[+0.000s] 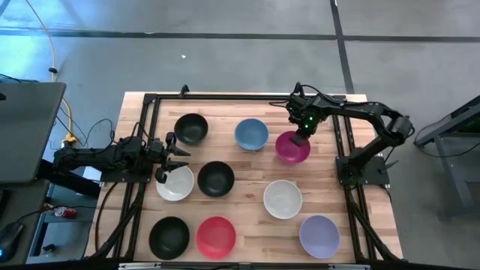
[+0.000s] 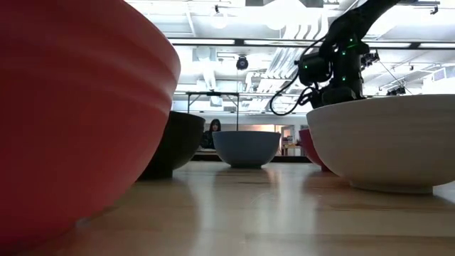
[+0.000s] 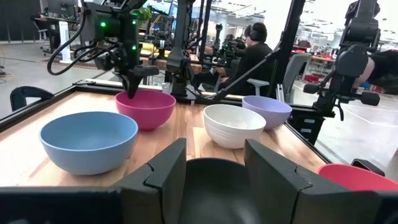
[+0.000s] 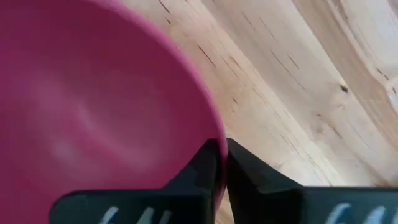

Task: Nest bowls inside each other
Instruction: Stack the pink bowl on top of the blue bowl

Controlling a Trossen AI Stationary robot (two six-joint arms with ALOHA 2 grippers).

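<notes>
Nine bowls stand on their bases on the wooden table. In the high view: black, blue and magenta in the far row; white, black and white in the middle row; black, red and lavender in the near row. My right gripper is shut on the magenta bowl's rim. My left gripper is open at the table's left, by the left white bowl. It faces the middle black bowl and touches nothing. My right gripper pinches the magenta bowl's rim on its far right side, one finger inside the bowl and one outside. The fingers come from above, pointing down. The bowl stands upright and appears to rest on the table.
A black frame runs along the table's far, left and right edges. Bare wood lies between the bowl rows, widest beside the right white bowl. A seated person and other arms show in the room beyond the table.
</notes>
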